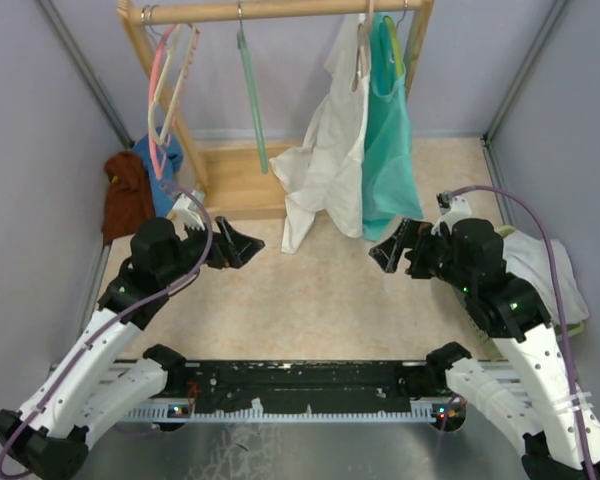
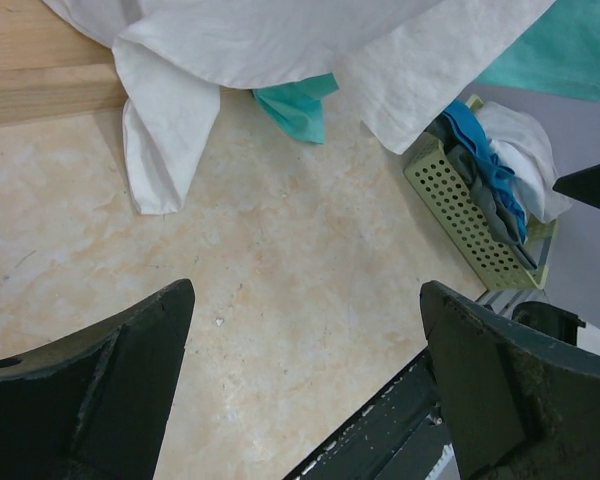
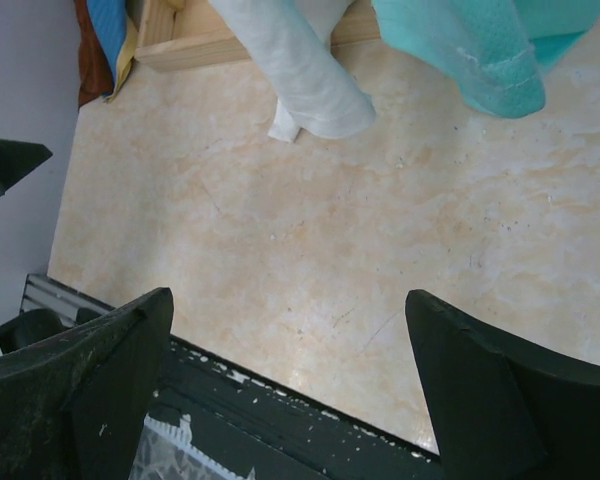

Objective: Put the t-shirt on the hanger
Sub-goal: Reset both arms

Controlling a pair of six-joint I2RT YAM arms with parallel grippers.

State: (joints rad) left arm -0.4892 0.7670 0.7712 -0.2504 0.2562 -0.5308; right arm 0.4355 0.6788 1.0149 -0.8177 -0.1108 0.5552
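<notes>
The white t-shirt (image 1: 325, 160) hangs from the wooden rail at the back, its hem reaching the table. A beige hanger (image 1: 362, 45) shows at its collar, the rest hidden in the cloth. The shirt's lower part also shows in the left wrist view (image 2: 260, 40) and the right wrist view (image 3: 300, 70). My left gripper (image 1: 238, 245) (image 2: 307, 300) is open and empty, above the table left of the shirt. My right gripper (image 1: 390, 248) (image 3: 288, 300) is open and empty, right of the shirt's hem. Neither touches the shirt.
A teal sleeveless top (image 1: 388, 150) hangs right beside the shirt. The wooden rack (image 1: 280, 10) also carries a pink hanger, a cream hanger and a thin green hanger (image 1: 250, 90). Rust-brown (image 1: 125, 195) and blue (image 1: 160, 170) garments lie at back left. A green basket (image 2: 460, 210) of clothes stands at right.
</notes>
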